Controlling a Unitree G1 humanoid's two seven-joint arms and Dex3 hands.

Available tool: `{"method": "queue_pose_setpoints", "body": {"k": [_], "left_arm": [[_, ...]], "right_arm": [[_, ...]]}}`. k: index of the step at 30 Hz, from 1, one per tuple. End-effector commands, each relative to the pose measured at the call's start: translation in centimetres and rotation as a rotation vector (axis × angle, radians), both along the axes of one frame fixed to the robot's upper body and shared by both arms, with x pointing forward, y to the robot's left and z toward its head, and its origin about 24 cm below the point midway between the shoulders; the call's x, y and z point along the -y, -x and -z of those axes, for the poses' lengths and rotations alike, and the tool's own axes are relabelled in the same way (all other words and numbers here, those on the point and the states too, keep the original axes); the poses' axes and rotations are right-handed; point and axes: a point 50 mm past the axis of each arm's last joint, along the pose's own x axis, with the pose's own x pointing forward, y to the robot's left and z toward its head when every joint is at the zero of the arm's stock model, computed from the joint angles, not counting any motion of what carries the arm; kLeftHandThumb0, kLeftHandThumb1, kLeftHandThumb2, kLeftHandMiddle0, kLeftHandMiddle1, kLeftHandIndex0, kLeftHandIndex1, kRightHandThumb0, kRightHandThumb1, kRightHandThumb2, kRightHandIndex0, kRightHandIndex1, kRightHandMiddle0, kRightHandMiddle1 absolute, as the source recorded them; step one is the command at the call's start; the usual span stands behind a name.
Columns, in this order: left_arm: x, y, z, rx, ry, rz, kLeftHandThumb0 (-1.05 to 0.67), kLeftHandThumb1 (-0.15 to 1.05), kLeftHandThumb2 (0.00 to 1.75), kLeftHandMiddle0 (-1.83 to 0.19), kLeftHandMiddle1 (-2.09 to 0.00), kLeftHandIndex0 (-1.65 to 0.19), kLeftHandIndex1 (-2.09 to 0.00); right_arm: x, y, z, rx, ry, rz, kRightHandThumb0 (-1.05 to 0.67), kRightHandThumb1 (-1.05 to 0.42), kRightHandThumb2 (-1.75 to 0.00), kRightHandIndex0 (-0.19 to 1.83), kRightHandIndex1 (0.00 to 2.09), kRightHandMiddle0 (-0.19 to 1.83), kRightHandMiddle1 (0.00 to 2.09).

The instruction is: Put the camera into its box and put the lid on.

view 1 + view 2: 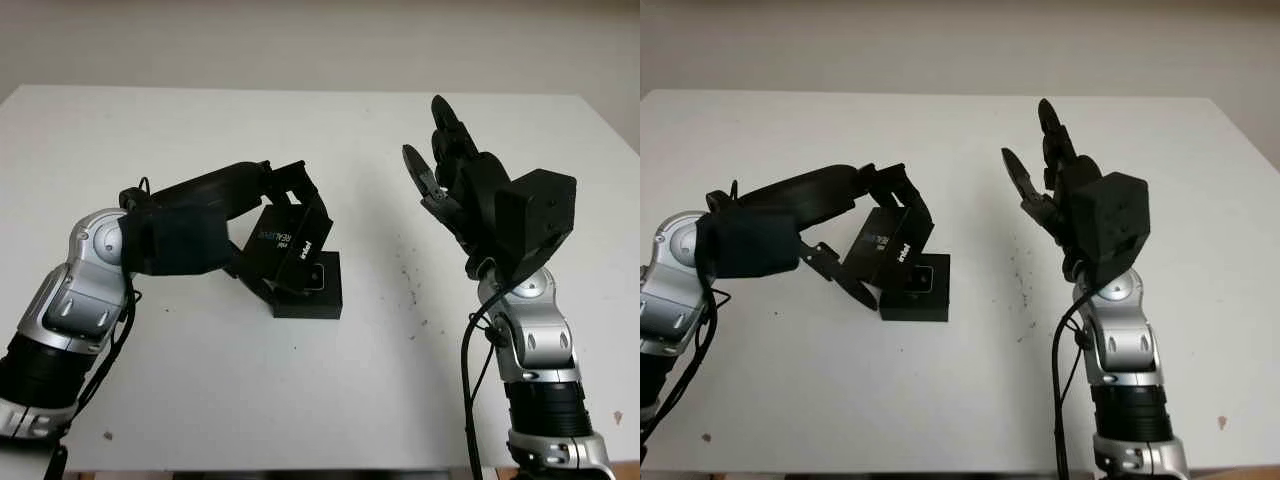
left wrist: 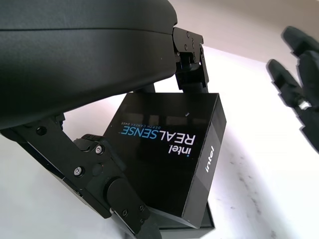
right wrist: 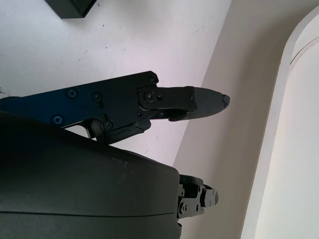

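Note:
My left hand [image 1: 283, 238] is shut on the black box lid [image 1: 288, 243], printed "intel REALSENSE" [image 2: 158, 141]. The lid hangs tilted, its lower edge over the left part of the open black box base [image 1: 322, 300] on the white table [image 1: 300, 400]. Inside the base a small silvery part of the camera [image 1: 923, 280] shows. One finger [image 2: 192, 62] presses the lid's far edge and another [image 2: 117, 199] its near side. My right hand [image 1: 440, 160] is open, raised above the table to the right of the box, holding nothing.
Small dark specks [image 1: 410, 290] dot the table between the box and the right arm. The table's far edge meets a pale wall [image 1: 320, 40]. A corner of the box [image 3: 72, 6] appears in the right wrist view.

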Motion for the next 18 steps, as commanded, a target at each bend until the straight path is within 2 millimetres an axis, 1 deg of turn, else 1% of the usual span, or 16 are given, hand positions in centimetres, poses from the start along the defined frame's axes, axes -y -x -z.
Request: {"method": "queue_pose_setpoints", "body": {"k": [1,3,8,18], "left_arm": [[0.4,0.3,-1.1,0.022,-0.033,-0.017,-0.21,1.03,0.06,-0.30,-1.62,-0.18,-1.45],[0.5,0.3,-1.3,-0.006,-0.062,-0.060,-0.21,1.03,0.06,-0.28,-1.59,-0.18,-1.43],[0.5,0.1,-1.5,-0.067,-0.086,-0.125,-0.20,1.03,0.05,-0.36,-1.65,-0.20,-1.42],[0.2,-1.2,-0.1,-0.232,-0.085,-0.209,-0.22,1.02,0.05,-0.44,-1.68,-0.29,-1.57]], "right_arm": [[-0.1,0.0,-0.2,0.021,0.014,-0.002,-0.60,-1.05,-0.35,-0.07,0.09,0.02,0.10],[-0.2,0.0,-0.2,0.016,0.013,-0.002,-0.60,-1.05,-0.35,-0.06,0.09,0.03,0.10],[-0.4,0.0,-0.2,0.014,0.017,-0.003,-0.60,-1.05,-0.35,-0.05,0.09,0.03,0.10],[-0.5,0.0,0.0,0.008,0.009,-0.023,-0.61,-1.05,-0.35,-0.07,0.07,0.00,0.07]]}}
